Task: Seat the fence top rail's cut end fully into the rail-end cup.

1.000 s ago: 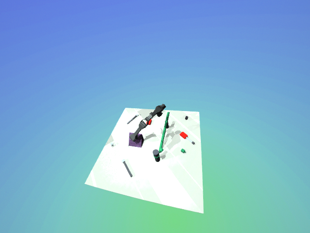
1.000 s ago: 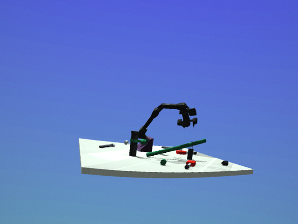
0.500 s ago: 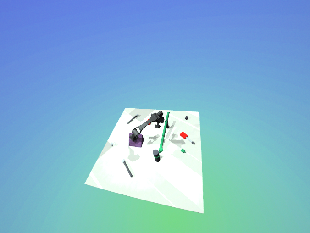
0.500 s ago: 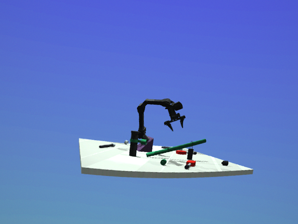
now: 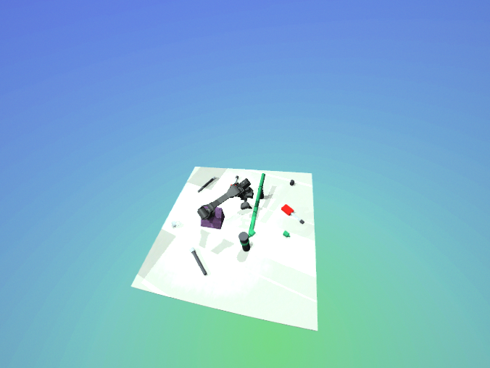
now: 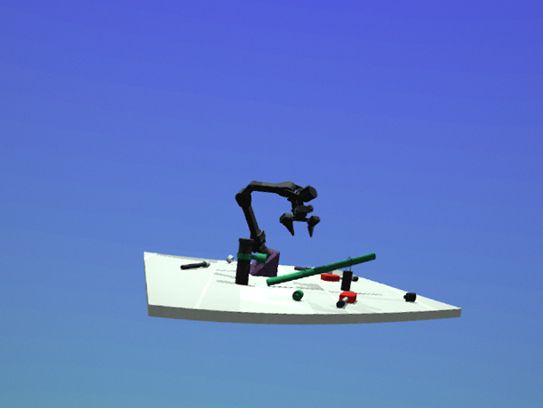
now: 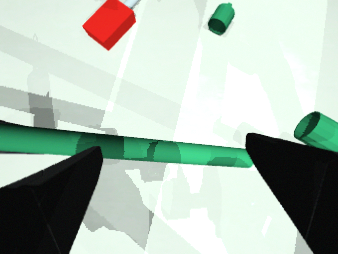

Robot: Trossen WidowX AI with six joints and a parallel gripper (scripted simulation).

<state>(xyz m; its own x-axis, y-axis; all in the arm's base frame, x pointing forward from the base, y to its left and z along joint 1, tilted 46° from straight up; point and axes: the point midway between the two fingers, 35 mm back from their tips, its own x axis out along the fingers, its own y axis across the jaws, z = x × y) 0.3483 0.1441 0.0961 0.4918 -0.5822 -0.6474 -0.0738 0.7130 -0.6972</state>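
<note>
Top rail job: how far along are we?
Done: the green rail passes through the loop on the short post; the band sits high on the big post.
In hand: nothing; the open gripper is above the rail.
Left: grip the rail, lift its low cut end, seat it in the cup, release, back off.

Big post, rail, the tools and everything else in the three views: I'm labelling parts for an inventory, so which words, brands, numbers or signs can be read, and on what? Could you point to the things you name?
None can be read in any view.
The post [image 5: 246, 245] [image 6: 242, 269], rail [image 5: 256, 206] [image 6: 321, 270] [image 7: 195, 153] and purple base [image 5: 212, 222] [image 6: 270, 266] show no lettering.
The arm [image 5: 222, 201] [image 6: 249, 217] shows none either; any small print would be too small to read.
</note>
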